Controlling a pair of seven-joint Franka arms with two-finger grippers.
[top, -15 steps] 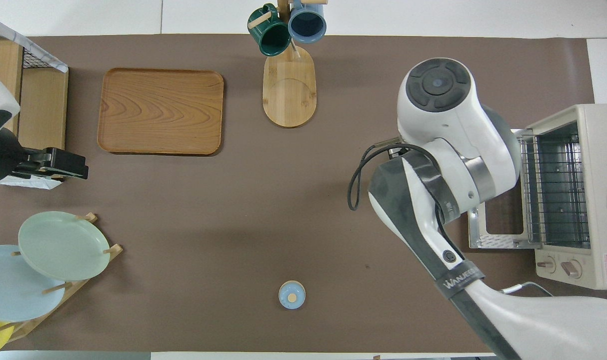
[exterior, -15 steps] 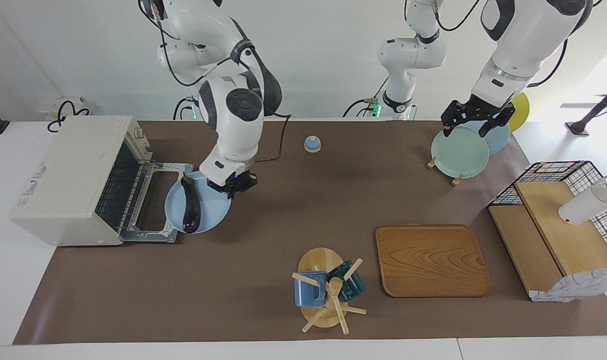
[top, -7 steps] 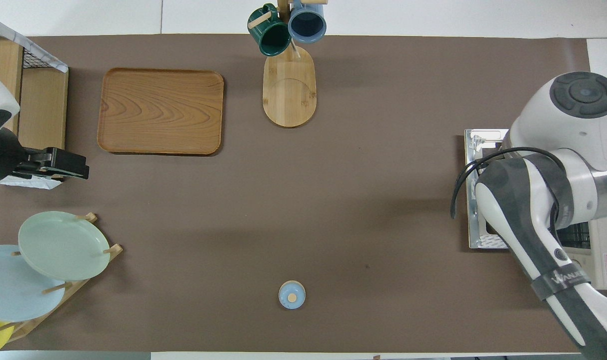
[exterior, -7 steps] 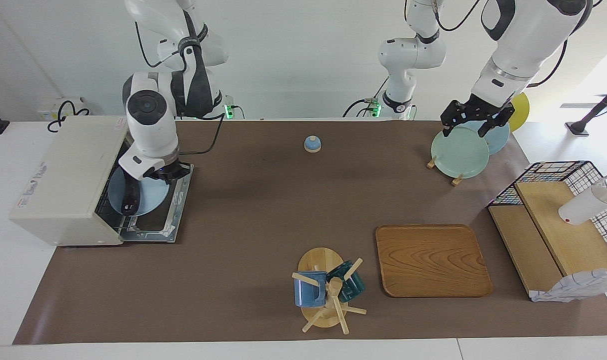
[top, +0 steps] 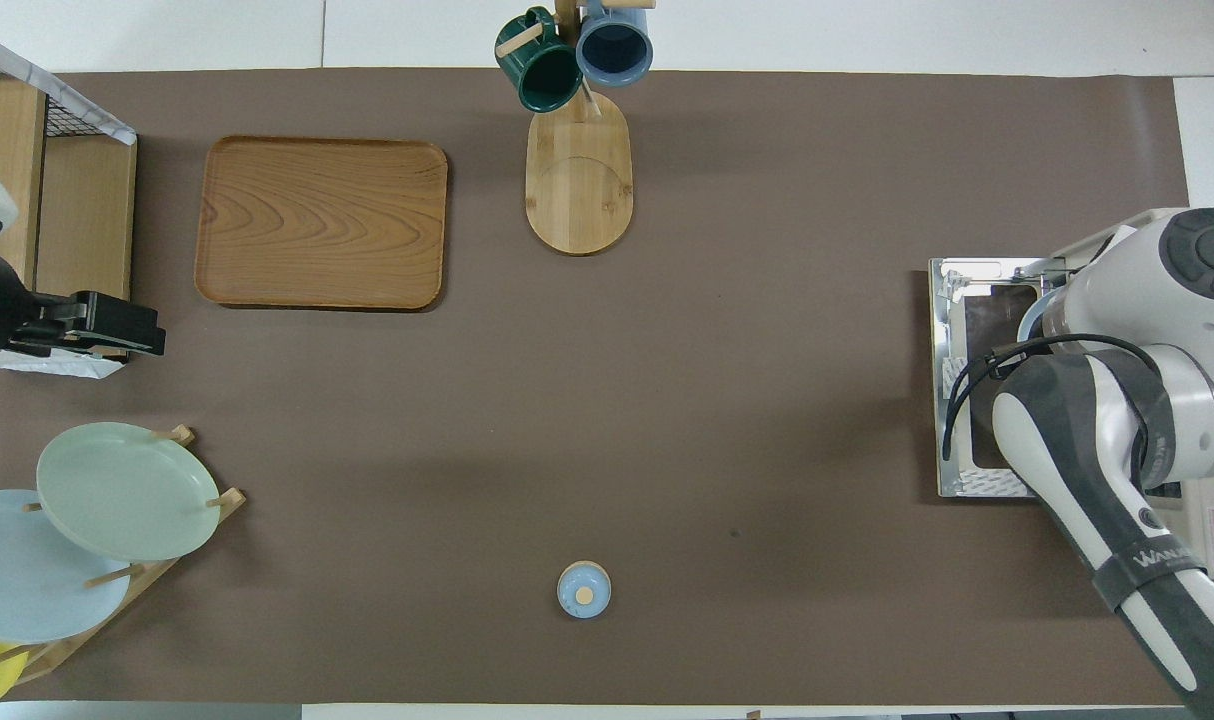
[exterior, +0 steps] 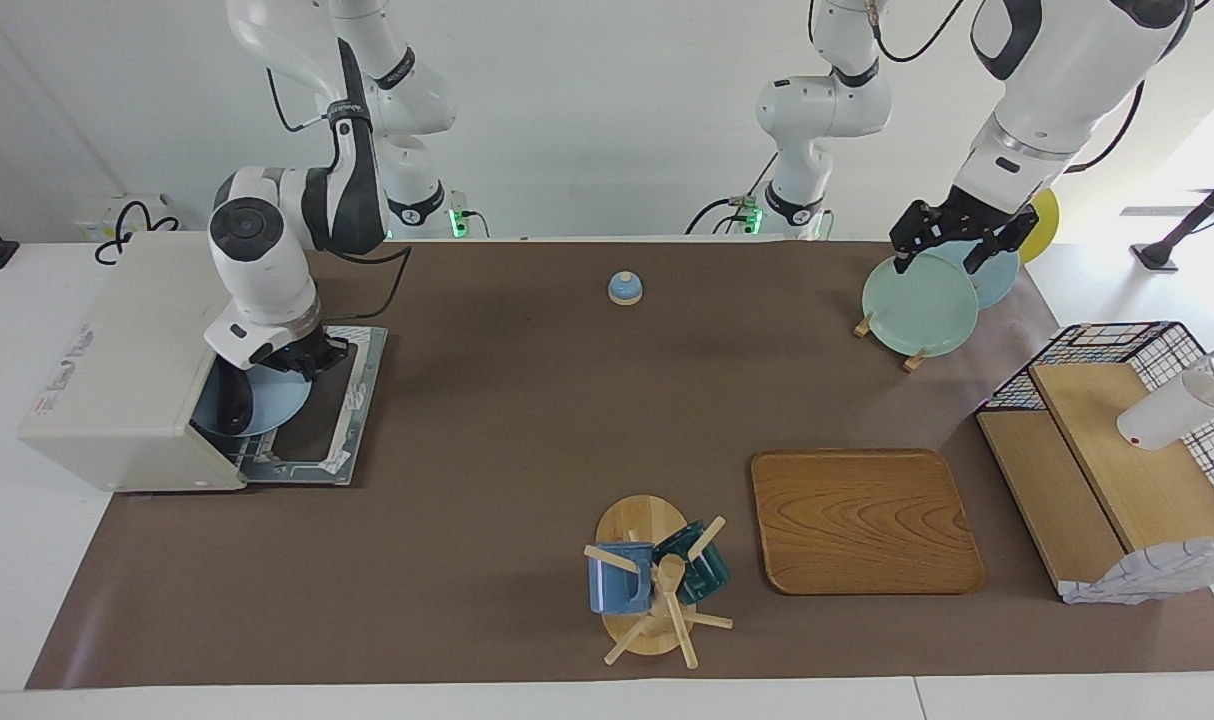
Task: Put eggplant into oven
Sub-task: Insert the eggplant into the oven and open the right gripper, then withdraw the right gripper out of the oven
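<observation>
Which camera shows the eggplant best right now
The facing view. There the eggplant lies on a blue plate held by the right gripper at the oven mouth. In the overhead view the right arm hides it.

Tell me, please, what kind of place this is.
Probably a robotics lab set up as a mock kitchen: two robot arms work at a covered table holding a toaster oven, a mug tree and a plate rack.
</observation>
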